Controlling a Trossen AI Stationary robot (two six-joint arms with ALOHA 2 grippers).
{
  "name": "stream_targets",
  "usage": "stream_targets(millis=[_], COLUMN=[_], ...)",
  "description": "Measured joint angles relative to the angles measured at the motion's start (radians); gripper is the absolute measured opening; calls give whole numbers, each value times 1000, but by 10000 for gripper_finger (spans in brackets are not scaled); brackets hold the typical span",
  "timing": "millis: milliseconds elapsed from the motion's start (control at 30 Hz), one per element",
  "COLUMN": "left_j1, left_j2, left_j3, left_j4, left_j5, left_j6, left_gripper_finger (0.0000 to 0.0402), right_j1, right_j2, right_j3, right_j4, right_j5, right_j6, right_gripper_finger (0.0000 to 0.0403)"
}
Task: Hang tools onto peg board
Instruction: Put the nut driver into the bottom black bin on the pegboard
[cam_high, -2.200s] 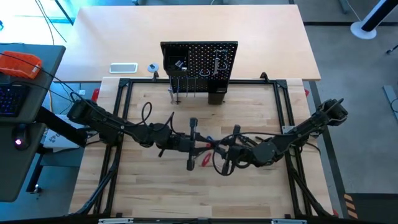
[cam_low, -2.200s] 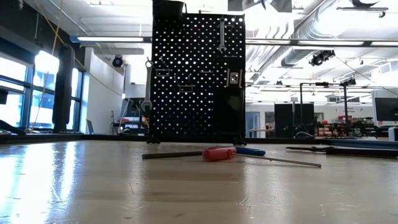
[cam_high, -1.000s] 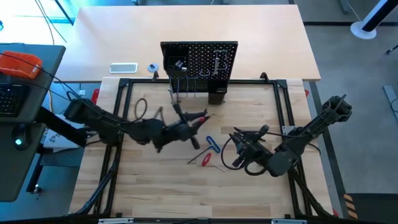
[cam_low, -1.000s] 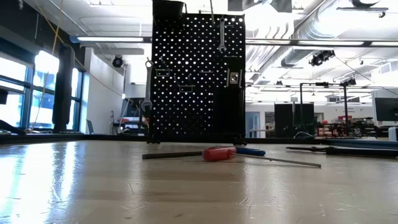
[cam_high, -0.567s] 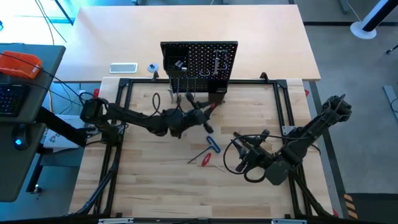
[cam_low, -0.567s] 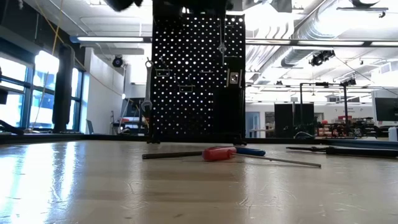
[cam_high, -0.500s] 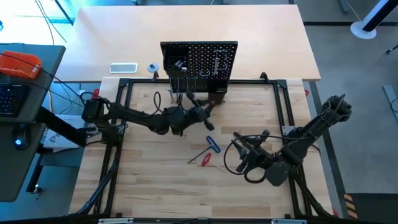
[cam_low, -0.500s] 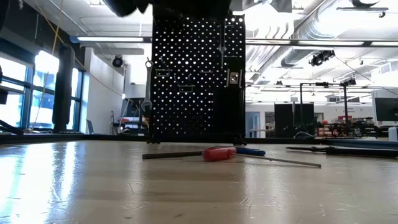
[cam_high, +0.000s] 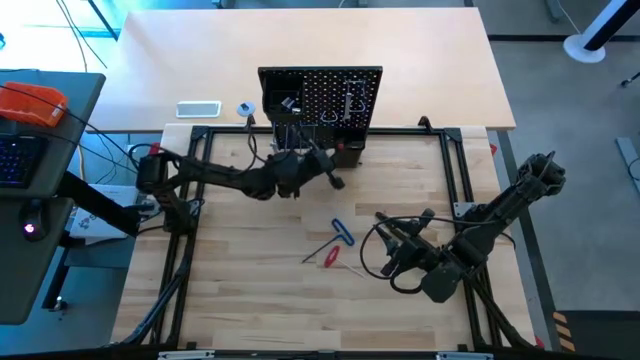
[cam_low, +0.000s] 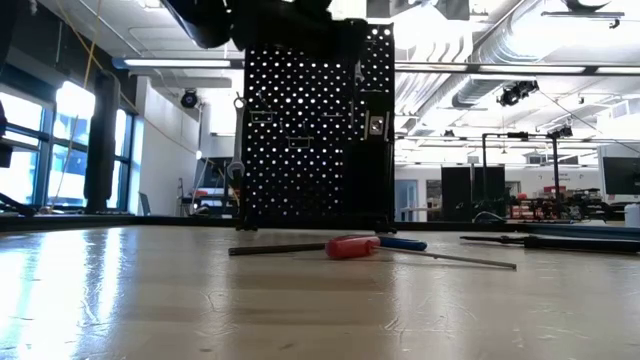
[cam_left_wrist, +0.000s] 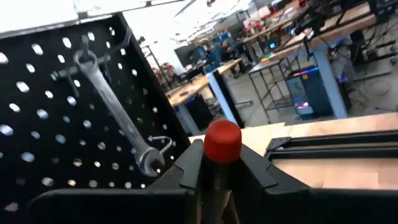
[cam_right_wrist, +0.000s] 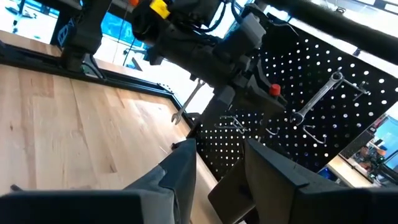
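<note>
Two screwdrivers (cam_high: 332, 250) on table, two wrenches (cam_left_wrist: 112, 102) hung

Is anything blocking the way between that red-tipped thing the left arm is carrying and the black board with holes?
Nothing visible does. The left tool holds the red-tipped clamp right in front of the peg board. A silver wrench already hangs there, off to one side.

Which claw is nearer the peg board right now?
Left. The left claw is right at the peg board, gripping a red-tipped tool. The right claw hangs well back, past the screwdriver.
</note>
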Motion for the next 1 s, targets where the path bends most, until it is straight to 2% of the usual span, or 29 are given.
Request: stream_targets(millis=[100, 633, 833, 1000], left_j1=[25, 82, 122, 131], left_j2=[9, 80, 81, 81], left_j3=[0, 0, 0, 0], left_j4=[-15, -13, -63, -65], left_j5=[40, 48, 117, 128], left_j6=[-54, -117, -223, -238], left_gripper_finger=[43, 43, 54, 58], right_j1=[0, 0, 0, 0], right_j2=[0, 0, 0, 0], right_j3=[0, 0, 0, 0], right_j4=[-14, -17, -17, -17], right_j5=[0, 0, 0, 0], right_j6=[19, 39, 39, 39], right_gripper_finger=[129, 129, 129, 129])
